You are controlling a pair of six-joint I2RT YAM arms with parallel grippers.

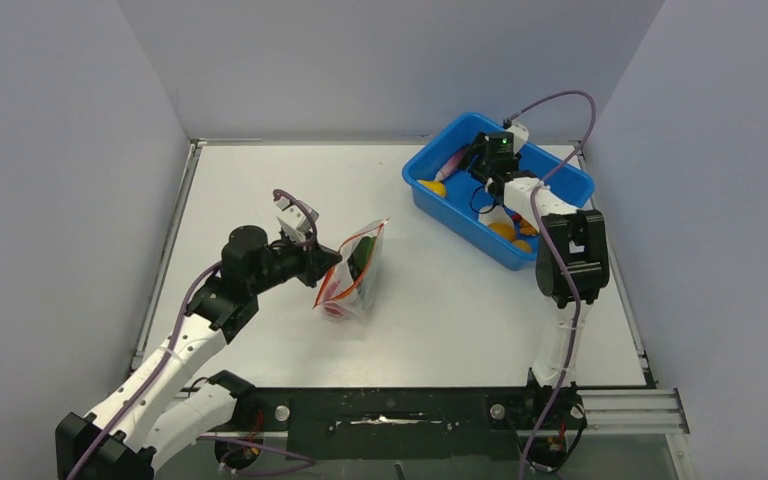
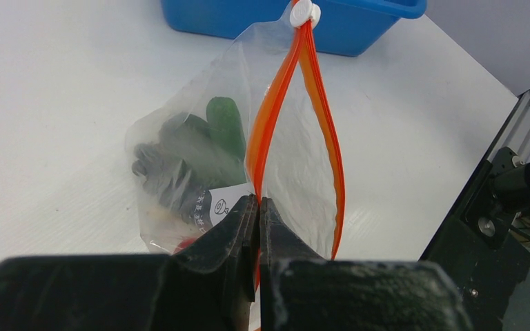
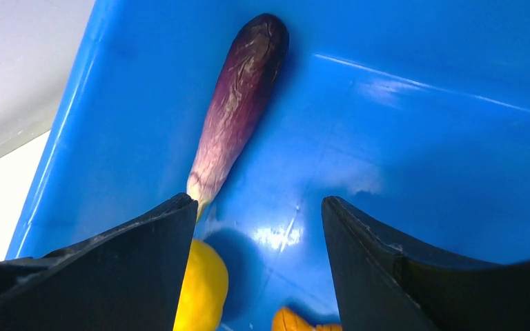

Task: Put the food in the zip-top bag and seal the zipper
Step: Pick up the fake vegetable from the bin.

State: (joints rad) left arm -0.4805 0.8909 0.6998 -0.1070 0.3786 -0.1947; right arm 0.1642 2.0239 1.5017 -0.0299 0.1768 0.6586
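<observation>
At about 1 o'clock on the desk (image 1: 260, 180), inside the blue tub (image 1: 442, 200), the right tool (image 3: 254, 203) hangs with its fingers spread wide and nothing between them. The purple eggplant (image 3: 238, 103) lies just ahead toward 11 o'clock, tight along the tub wall, so a finger may jam against the plastic or nudge the eggplant away. A yellow piece (image 3: 203, 289) and an orange piece (image 3: 290, 321) sit close below and could be caught by mistake.

Near the desk's middle the left tool (image 2: 257, 207) is pinched shut on the zip-top bag (image 2: 179, 158) at its zipper (image 2: 269, 117), holding the mouth up as a narrow slit. A long eggplant could snag those lips or tug the film from the pinch. Bare desk lies between tub and bag, at 7 o'clock from the tub.
</observation>
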